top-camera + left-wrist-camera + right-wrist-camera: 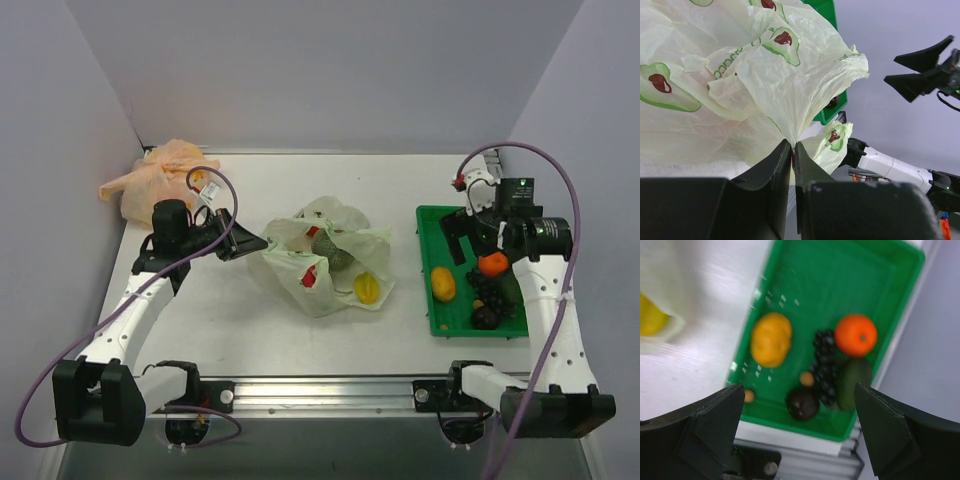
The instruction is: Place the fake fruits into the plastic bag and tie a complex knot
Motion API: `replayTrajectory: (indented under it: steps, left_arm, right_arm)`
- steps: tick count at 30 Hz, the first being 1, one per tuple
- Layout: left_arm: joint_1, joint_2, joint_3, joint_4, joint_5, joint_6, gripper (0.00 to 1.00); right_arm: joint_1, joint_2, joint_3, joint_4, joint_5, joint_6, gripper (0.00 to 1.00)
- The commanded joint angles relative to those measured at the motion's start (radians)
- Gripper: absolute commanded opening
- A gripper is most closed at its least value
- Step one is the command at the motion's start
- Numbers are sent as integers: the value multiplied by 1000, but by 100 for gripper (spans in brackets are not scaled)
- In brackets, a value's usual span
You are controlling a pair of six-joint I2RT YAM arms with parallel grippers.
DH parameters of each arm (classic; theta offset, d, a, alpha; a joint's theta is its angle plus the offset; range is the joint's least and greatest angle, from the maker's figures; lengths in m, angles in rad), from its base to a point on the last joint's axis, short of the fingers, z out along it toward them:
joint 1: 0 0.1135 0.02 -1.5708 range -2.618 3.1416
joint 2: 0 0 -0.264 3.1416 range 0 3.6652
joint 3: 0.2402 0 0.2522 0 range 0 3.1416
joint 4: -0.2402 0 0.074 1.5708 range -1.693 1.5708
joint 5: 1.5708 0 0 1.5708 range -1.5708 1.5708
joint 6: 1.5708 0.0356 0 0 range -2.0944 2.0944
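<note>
Your released right hand hangs over the far end of the green tray of fake fruits by the bench's right edge, while further in your left hand clenches a thin fold of the mid-bench plastic bag, which could slip or tear, and the bag's green lettering is too creased to read.

Bright even overhead light; right wrist view blurred, shadows soft

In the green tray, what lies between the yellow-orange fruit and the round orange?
A bunch of dark grapes lies between the yellow-orange fruit and the orange; the right wrist view shows this clearly.
</note>
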Motion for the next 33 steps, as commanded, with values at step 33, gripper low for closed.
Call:
replayTrajectory:
  steps: [33]
  left_arm:
    - [8, -3, 91, -13, 3, 78, 18]
  right_arm:
    - [-519, 415, -244, 181, 111, -39, 71]
